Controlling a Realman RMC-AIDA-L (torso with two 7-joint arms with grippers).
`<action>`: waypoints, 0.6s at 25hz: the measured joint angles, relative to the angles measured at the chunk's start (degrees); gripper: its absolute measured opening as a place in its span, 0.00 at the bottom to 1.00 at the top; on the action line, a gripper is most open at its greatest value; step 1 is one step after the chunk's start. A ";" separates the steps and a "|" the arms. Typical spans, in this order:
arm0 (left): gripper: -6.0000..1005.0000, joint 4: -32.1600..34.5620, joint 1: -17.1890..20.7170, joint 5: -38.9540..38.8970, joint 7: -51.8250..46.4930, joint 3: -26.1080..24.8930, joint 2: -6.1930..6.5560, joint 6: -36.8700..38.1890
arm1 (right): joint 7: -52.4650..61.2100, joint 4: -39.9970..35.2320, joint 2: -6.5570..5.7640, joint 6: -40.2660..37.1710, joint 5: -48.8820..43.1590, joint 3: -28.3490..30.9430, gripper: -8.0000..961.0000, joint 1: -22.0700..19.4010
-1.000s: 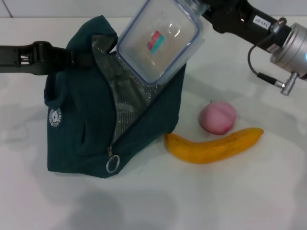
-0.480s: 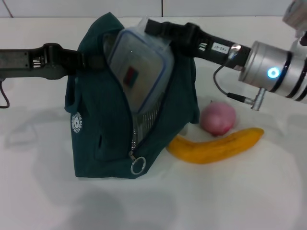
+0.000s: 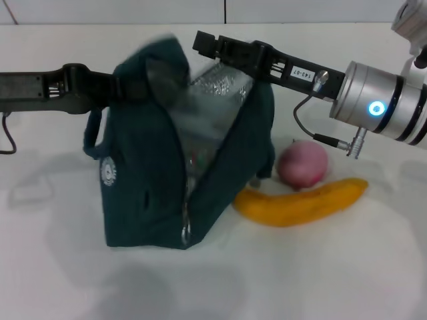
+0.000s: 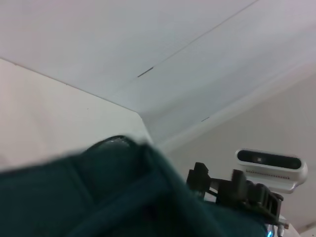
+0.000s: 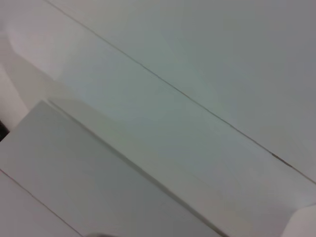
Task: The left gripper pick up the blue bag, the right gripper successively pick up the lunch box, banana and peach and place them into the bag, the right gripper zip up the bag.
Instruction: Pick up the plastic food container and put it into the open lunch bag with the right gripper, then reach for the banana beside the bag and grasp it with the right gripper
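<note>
With lunch box (image 3: 200,150) inside blue bag (image 3: 143,193), right gripper (image 3: 203,43) above

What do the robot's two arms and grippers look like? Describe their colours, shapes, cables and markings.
The left gripper is black on a slim black arm. The right gripper is black with a small white label, joined to a silver cylindrical wrist with a glowing blue ring light and a thin black cable.
</note>
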 joint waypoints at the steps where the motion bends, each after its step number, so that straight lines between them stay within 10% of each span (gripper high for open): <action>1: 0.05 0.00 0.00 0.00 0.00 0.00 0.00 0.00 | -0.22 -0.04 0.00 -0.12 0.01 0.06 0.11 -0.06; 10: 0.05 0.01 0.56 0.01 0.02 -0.34 0.54 -0.09 | -5.48 0.03 -0.71 -6.49 -0.43 6.08 0.49 -3.61; 15: 0.05 0.15 1.45 0.00 0.02 -0.36 0.74 -0.10 | -12.66 -1.84 -3.34 -8.44 -2.70 10.04 0.69 -6.84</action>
